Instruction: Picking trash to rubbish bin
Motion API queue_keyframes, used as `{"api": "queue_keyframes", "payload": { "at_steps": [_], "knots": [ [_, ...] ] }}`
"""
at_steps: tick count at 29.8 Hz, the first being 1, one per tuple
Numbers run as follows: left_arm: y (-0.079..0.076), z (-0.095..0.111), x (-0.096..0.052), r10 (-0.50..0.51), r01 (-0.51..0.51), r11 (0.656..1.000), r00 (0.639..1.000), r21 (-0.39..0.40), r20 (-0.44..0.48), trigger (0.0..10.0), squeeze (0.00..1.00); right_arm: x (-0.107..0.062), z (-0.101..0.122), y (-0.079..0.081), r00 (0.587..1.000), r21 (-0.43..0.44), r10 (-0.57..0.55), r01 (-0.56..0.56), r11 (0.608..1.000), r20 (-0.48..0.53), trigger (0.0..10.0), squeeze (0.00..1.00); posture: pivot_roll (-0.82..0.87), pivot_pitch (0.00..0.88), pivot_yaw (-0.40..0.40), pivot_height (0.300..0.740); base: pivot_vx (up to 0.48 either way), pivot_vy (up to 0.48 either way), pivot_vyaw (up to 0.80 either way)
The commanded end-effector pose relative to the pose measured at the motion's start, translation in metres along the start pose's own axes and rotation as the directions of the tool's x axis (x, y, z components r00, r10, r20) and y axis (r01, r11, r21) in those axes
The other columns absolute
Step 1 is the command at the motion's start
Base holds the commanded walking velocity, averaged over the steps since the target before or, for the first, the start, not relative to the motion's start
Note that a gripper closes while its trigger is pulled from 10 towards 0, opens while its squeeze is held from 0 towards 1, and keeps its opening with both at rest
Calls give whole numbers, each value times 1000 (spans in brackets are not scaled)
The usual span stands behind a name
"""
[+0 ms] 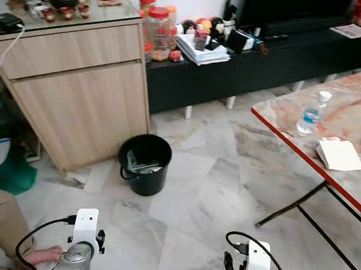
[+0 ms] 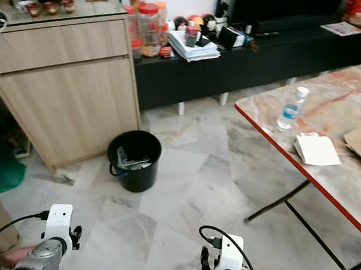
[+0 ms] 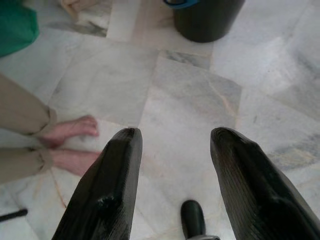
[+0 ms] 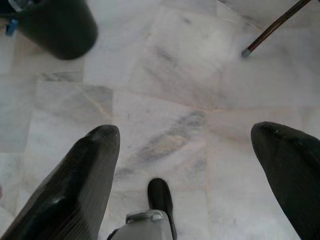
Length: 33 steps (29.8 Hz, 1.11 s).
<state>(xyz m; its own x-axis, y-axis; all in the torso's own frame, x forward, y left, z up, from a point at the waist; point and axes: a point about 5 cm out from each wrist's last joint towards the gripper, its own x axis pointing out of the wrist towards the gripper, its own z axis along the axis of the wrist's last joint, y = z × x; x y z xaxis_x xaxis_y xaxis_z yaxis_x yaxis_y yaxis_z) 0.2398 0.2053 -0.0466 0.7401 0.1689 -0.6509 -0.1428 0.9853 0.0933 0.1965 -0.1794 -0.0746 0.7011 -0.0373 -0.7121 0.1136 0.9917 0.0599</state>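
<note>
both grippers (left (image 3: 172,150), right (image 4: 185,145)) hang spread over marble floor (image 1: 200,193) near black bin (image 1: 144,163).

Open floor (image 1: 194,193) before bin (image 1: 144,163)

left silver arm's black two-fingered gripper (image 3: 172,150) hanging low, fingers (image 3: 107,192) spreading apart | right silver arm's black two-fingered gripper (image 4: 185,150) hanging low, fingers (image 4: 75,185) gaping wide

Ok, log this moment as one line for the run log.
left gripper: open, empty, over floor | right gripper: open, empty | black bin: on floor by cabinet | bottle, white packet: on table
</note>
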Motion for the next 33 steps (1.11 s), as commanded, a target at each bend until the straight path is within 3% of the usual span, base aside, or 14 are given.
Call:
{"api": "queue_keyframes", "payload": {
  "at_steps": [1, 10, 15, 33],
  "knots": [
    [4, -1, 0, 8, -8, 1000, 1000, 14, 0, 10000, 0, 0, 0, 1, 1000, 1, -4, 4, 1000, -6, 10000, 0, -62, 0, 29, 740, 0, 0, -712],
    [8, -7, -2, 21, -20, 1000, 999, 19, -27, 10000, 0, -1, -3, 1, 1000, 11, -11, 11, 1000, -11, 10000, 0, -65, 0, 38, 740, 0, 0, -708],
    [10, -6, -2, 24, -24, 1000, 999, 20, -21, 10000, 0, -1, -5, 0, 1000, 18, -19, 19, 1000, -14, 10000, 0, -61, 0, 42, 740, 0, 341, -706],
    [14, -3, -1, 35, -35, 999, 999, 33, -9, 10000, 0, -1, -5, 1, 999, 33, -29, 29, 999, -16, 10000, 0, -53, 5, 51, 740, 0, 0, -709]
  ]
}}
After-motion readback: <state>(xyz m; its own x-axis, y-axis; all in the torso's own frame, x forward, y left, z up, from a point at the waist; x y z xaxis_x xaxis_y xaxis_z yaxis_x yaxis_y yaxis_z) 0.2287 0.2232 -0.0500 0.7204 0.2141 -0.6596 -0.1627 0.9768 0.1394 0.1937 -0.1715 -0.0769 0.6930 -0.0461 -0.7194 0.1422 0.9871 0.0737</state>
